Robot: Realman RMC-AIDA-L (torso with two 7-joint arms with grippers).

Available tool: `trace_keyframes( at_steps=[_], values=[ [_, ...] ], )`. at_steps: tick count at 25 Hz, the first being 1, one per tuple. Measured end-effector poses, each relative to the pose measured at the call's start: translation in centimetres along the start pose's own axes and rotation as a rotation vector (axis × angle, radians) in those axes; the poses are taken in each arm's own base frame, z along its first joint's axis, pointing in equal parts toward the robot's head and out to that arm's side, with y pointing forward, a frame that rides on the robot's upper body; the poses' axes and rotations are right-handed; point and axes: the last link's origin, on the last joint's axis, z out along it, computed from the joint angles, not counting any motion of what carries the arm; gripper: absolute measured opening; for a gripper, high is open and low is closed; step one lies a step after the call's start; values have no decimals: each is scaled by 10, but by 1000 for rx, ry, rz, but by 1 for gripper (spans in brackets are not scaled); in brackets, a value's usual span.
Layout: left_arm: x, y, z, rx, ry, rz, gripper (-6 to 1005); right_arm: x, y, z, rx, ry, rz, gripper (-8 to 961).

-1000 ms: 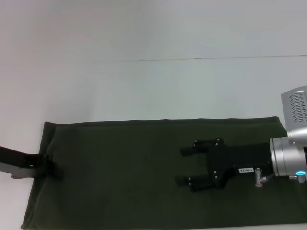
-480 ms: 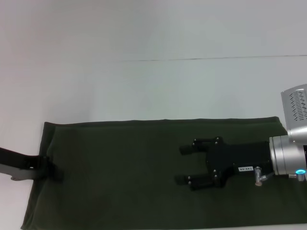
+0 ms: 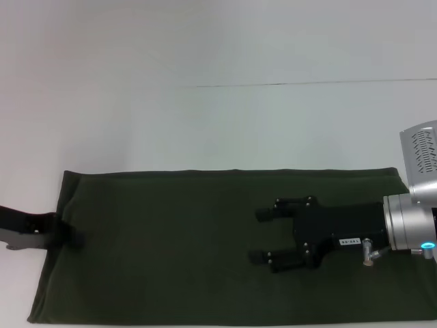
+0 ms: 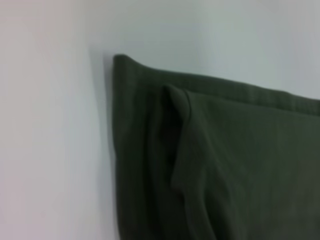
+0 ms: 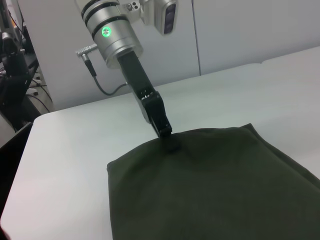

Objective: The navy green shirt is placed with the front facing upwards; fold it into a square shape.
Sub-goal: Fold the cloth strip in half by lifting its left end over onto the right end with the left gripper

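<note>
The navy green shirt [image 3: 205, 246] is shown as a long dark band with no print visible, laid flat along the near edge of the white counter [image 3: 218, 123]; its right end runs under the right arm toward the counter's right edge, and its left end stops short of the left edge. Stacked layers and a small raised ridge of cloth are seen at one corner in the left wrist view [image 4: 175, 130].

The left gripper [image 3: 65, 234] is placed at the shirt's left end, touching or just over its edge. In the right wrist view [image 5: 167, 137] its tip is seen pressed to the cloth, but whether anything is pinched cannot be told.

The right gripper [image 3: 263, 236] is held above the band's right half, its fingers [image 3: 259, 257] spread apart and empty.

Hazards, as judged from this arrangement:
- If only the top layer is caught at the left end, the layers could be separated when lifted and the fold undone.
- If the left end is carried across while the right half is unpinned, the whole band could be dragged over the smooth counter.
- The raised ridge could be trapped inside the next fold, and a lopsided square produced.
- The near hem could be pulled off the counter's near edge.
</note>
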Motion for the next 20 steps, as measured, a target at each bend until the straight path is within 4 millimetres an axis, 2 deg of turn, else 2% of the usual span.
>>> trace_keyframes(
  at_steps=[12,17,20],
  values=[
    [1,-6,-11,56,-2,-5,353,-2,-1,-2,1,-3,-5,856],
    [0,-11,-17,109,-16,3,598,-3,-1,-3,0,-5,-8,856],
    [1,-12,-17,126,-14,8,657,-4,-2,-2,0,-6,-10,857]
  ],
)
